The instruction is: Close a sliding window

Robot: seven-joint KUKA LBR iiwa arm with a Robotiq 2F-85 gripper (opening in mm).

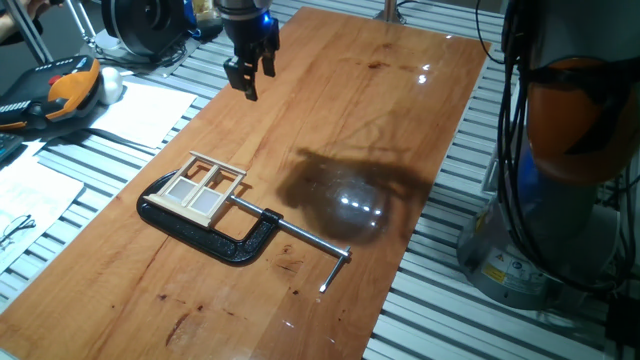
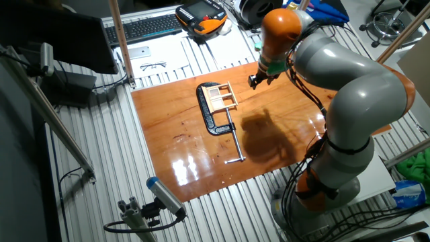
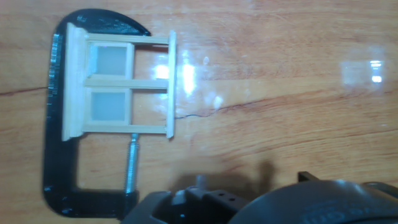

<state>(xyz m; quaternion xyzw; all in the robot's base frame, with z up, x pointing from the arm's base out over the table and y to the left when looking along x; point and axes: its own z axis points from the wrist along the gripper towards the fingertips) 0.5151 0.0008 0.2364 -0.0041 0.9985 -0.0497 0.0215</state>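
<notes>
The sliding window is a small pale wood frame lying flat on the table, held in a black C-clamp. In the hand view the window has its frosted sash on the left half, and the right half is bare frame. My gripper hangs above the table's far end, well away from the window, with its two fingers apart and nothing between them. The other fixed view shows the gripper to the right of the window. Its fingertips show in the hand view.
The clamp's steel screw rod sticks out toward the table's right edge. A wooden tabletop carries everything. Papers and an orange-black pendant lie off the table to the left. The arm's base stands at the right.
</notes>
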